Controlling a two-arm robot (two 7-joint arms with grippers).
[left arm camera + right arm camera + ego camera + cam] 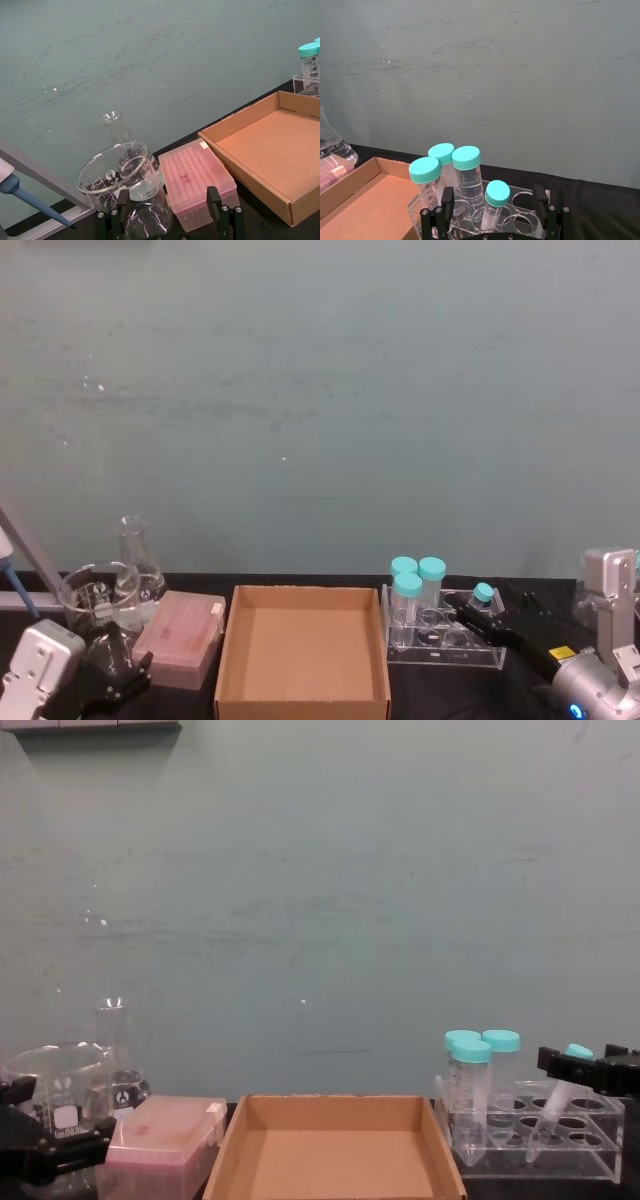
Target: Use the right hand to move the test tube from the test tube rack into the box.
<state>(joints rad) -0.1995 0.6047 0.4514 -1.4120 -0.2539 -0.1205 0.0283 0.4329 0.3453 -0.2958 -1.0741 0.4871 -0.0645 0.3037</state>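
Black tabletop (540, 605) before a teal wall. Test tube (556, 1105): slim, clear, conical tip, teal screw cap, white contents; leans in the right part of the clear rack (440, 642), right of the cardboard box (232, 640). Right hand (493, 195): jaws spread, one finger on each side of the tube's cap, not touching; left gripper (165, 207) idle by the beaker (115, 172).

Teal cap on the clear test tube (493, 209); plain brown box (300, 592); pink-tinted plastic box (180, 636); black table (602, 196); grey-green wall (320, 390).

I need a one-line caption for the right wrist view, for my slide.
Open right pincer straddles the small test tube standing in the rack; the cardboard box lies beside.
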